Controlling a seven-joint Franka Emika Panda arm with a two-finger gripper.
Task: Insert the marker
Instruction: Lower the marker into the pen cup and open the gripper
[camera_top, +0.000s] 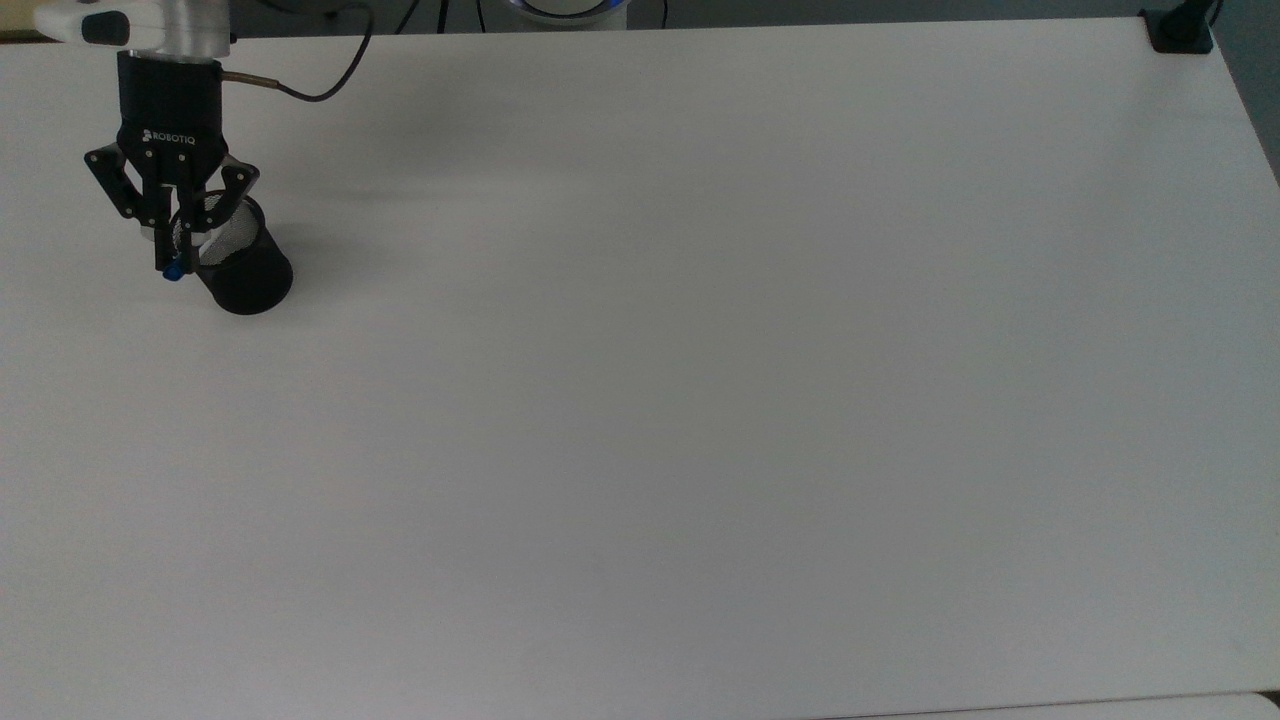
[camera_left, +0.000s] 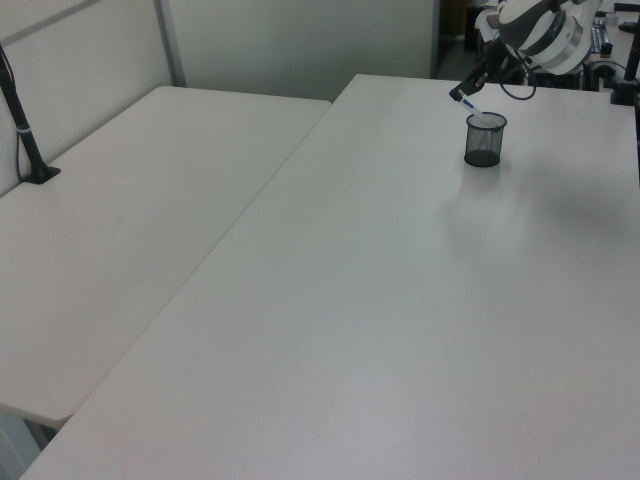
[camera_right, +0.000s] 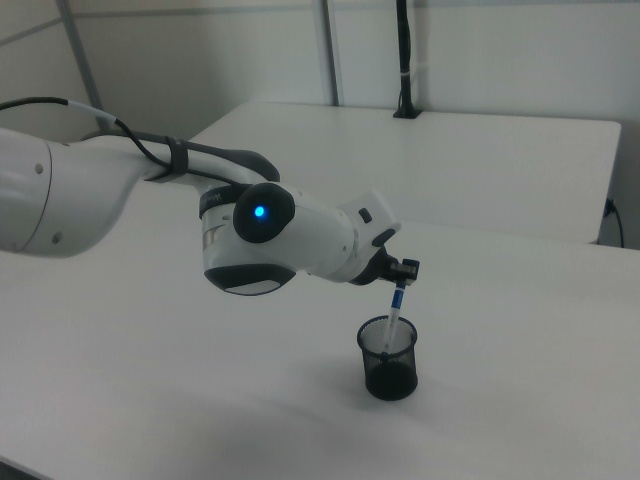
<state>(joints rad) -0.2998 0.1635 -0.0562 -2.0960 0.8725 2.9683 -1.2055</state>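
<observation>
The marker (camera_right: 396, 305), white with blue at its top, hangs at a slant with its lower end inside the mouth of the black mesh cup (camera_right: 388, 358). My gripper (camera_right: 402, 270) is shut on the marker's upper end, just above the cup's rim. In the top view the gripper (camera_top: 172, 255) overlaps the cup's (camera_top: 245, 275) left rim, and the marker's blue end (camera_top: 173, 272) pokes out below the fingertips. In the left view the marker (camera_left: 468, 101) slants down into the cup (camera_left: 485, 140) from the gripper (camera_left: 461, 94).
The cup stands near the far left corner of the white table (camera_top: 700, 400) in the top view. A cable (camera_top: 300, 92) trails from the wrist. A black clamp (camera_top: 1180, 30) sits at the far right corner. A second table (camera_left: 130, 220) adjoins.
</observation>
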